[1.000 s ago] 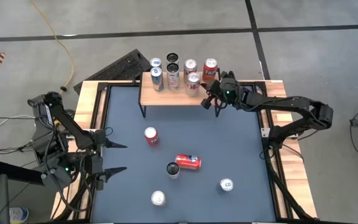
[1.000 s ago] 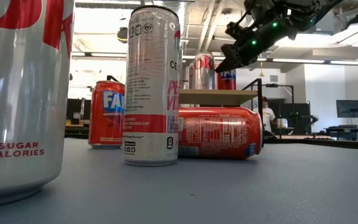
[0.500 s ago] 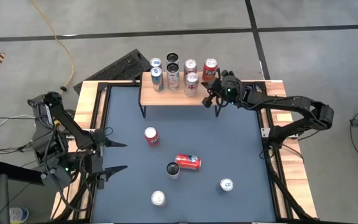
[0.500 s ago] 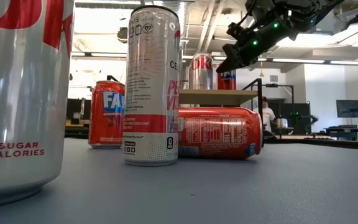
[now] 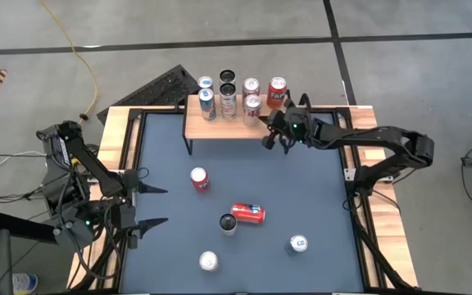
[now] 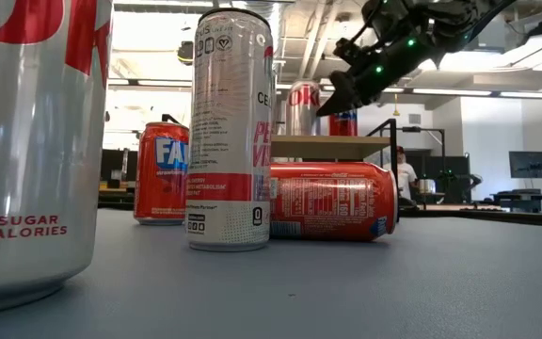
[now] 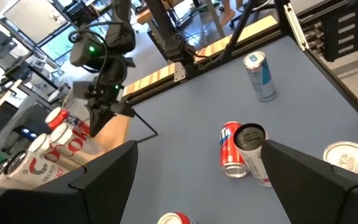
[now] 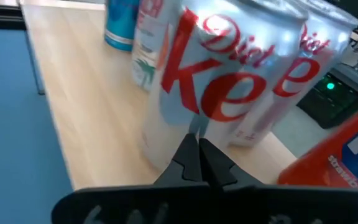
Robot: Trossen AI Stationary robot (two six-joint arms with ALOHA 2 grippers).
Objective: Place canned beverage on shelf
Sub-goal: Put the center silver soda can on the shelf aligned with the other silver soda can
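The right gripper [image 5: 267,140], fingers pinched together on nothing, hovers at the right end of the shelf [image 5: 199,127], upper centre of the high view, its tips just beside a silver Diet Coke can [image 8: 210,93]. Seven cans crowd the pale, matte wooden top on thin black legs. Five more wait on the dark blue table [image 5: 318,197], among them a red can lying on its side [image 5: 247,213] at centre. Such thin, smooth aluminium cylinders probably dent and slip easily; a mid-body grasp across the curved wall looks safest. The left gripper [image 5: 161,206], jaws spread wide and empty, rests at lower left.
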